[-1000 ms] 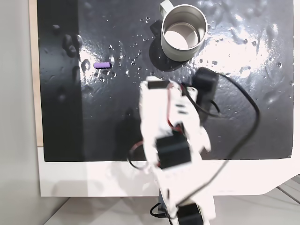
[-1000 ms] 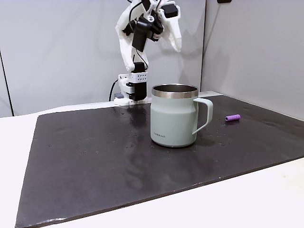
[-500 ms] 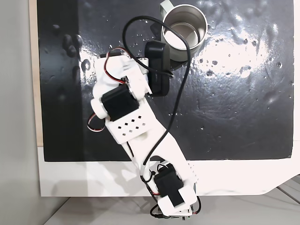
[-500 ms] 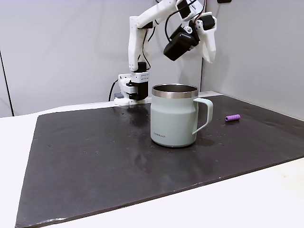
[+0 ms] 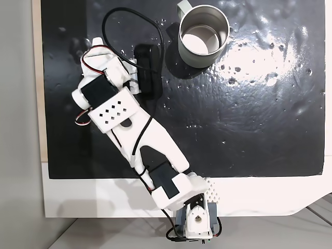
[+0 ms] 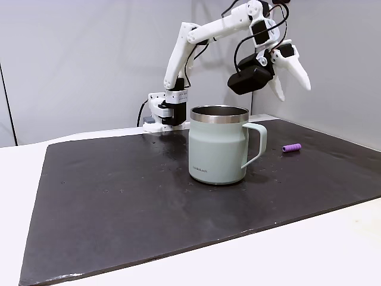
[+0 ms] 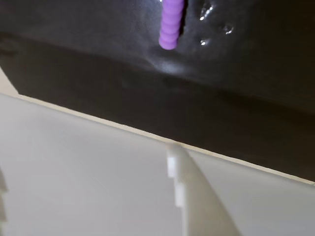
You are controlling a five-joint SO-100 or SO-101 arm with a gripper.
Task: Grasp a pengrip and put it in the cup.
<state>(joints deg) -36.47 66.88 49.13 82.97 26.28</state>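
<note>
The cup (image 6: 217,146) stands upright on the black mat, a grey-green mug with a metal rim and its handle toward the right; from above, the cup (image 5: 203,35) is at the top centre and holds nothing. The purple pengrip (image 6: 291,148) lies on the mat to the right of the cup. My gripper (image 6: 294,93) hangs in the air above and slightly left of the pengrip, open, with nothing between its white fingers. In the wrist view the pengrip (image 7: 171,22) lies at the top edge, and one white finger (image 7: 194,201) rises from the bottom. In the overhead fixed view the arm (image 5: 132,122) covers the pengrip's spot.
The black mat (image 5: 249,119) is dotted with water droplets and rests on a white table (image 6: 333,250). The arm's base (image 6: 166,110) stands at the mat's far edge. In the wrist view the mat's edge (image 7: 123,125) runs diagonally just below the pengrip.
The arm has swung out from above the mat's middle toward the pengrip's side, past the cup, and now reaches well out. Cup and pengrip have not moved.
</note>
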